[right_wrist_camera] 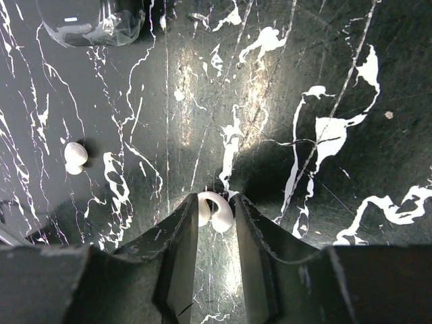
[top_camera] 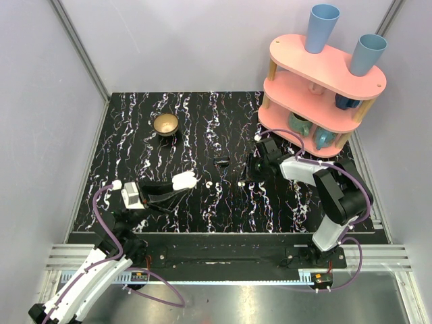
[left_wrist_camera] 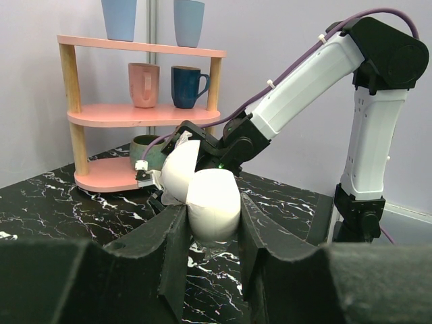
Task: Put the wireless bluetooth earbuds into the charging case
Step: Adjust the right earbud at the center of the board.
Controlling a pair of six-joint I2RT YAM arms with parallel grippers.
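The white charging case (top_camera: 184, 179) is held above the black marbled table, gripped between the fingers of my left gripper (top_camera: 177, 185). In the left wrist view the case (left_wrist_camera: 214, 197) fills the gap of the left gripper (left_wrist_camera: 212, 223), and its lid (left_wrist_camera: 177, 170) is tilted open behind it. One white earbud (right_wrist_camera: 217, 212) lies between the tips of my right gripper (right_wrist_camera: 216, 214), which closes on it at table level; it also shows in the top view (top_camera: 240, 182) at the right gripper (top_camera: 247, 177). The second earbud (top_camera: 210, 183) lies loose between the grippers, and shows in the right wrist view (right_wrist_camera: 74, 157).
A small black block (top_camera: 221, 160) lies behind the earbuds. A brass bowl (top_camera: 165, 124) stands at the back left. A pink three-tier shelf (top_camera: 324, 88) with cups and mugs stands at the back right. The right arm (left_wrist_camera: 304, 81) reaches across the left wrist view.
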